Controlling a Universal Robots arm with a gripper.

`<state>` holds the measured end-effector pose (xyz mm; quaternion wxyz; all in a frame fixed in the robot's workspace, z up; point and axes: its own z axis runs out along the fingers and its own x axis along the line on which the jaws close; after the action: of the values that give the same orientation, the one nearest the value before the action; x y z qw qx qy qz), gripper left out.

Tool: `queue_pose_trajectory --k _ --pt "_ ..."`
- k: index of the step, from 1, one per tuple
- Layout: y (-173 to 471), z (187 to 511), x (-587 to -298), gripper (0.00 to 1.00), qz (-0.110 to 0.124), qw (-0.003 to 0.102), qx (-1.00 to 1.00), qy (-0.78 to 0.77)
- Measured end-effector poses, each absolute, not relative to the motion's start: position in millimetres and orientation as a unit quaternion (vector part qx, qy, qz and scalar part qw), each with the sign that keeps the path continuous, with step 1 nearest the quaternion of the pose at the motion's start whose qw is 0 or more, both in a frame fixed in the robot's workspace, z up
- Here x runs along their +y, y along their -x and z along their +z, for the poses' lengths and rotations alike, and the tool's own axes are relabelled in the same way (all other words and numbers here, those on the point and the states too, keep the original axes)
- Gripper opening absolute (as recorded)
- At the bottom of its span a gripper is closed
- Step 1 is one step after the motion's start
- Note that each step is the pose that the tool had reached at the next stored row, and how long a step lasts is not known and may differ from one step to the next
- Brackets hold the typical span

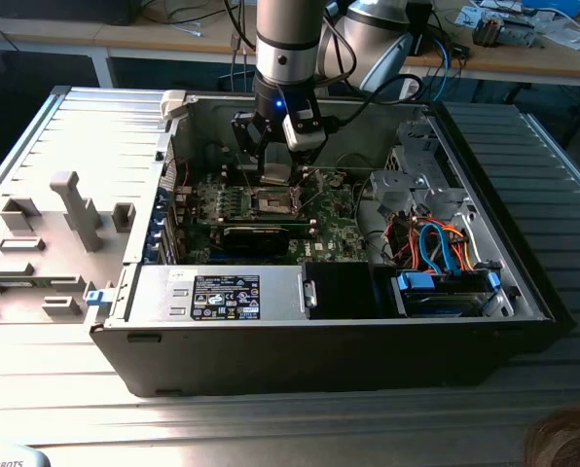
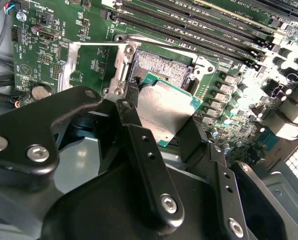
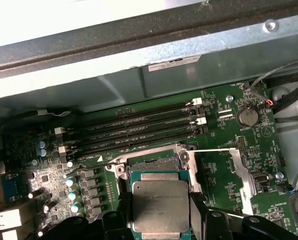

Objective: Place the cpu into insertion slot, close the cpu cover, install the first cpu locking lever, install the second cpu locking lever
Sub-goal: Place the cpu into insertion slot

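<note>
- One hand (image 2: 161, 122), two black fingers (image 2: 139, 145) pinched on opposite edges of the cpu (image 2: 164, 110), metal top facing up. Edge grip looks chosen to keep the underside clear for seating.
- Cpu hangs right over the slot (image 2: 161, 67), overlapping its nearer edge. Can't tell if it touches yet. Slot looks empty, so the first step reads as not done.
- Cover (image 2: 89, 65) is swung open and lies back on the board beside the slot. That leaves the slot exposed, probably why it sits that way.
- In the exterior view the hand (image 1: 278, 165) reaches straight down into the open case (image 1: 319, 341), which lies on its side on the table (image 1: 271, 418).
- Around it: memory slots (image 3: 139, 130) just beside the slot, coin cell (image 3: 247, 116) further off, black card (image 1: 261, 233) on the camera side of the slot, cables (image 1: 436, 243) towards the exterior view's right.
- Tight spots: open cover close to one finger, case wall (image 3: 139, 85) beyond the memory slots. Nothing lies across the slot itself.
</note>
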<state>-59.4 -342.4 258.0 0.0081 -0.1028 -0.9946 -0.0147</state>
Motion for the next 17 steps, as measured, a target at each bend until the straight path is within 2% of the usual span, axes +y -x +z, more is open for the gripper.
queue_pose_trajectory --k 17 --pt "59.4 256.8 -342.4 0.55 -0.015 0.008 -0.994 0.110"
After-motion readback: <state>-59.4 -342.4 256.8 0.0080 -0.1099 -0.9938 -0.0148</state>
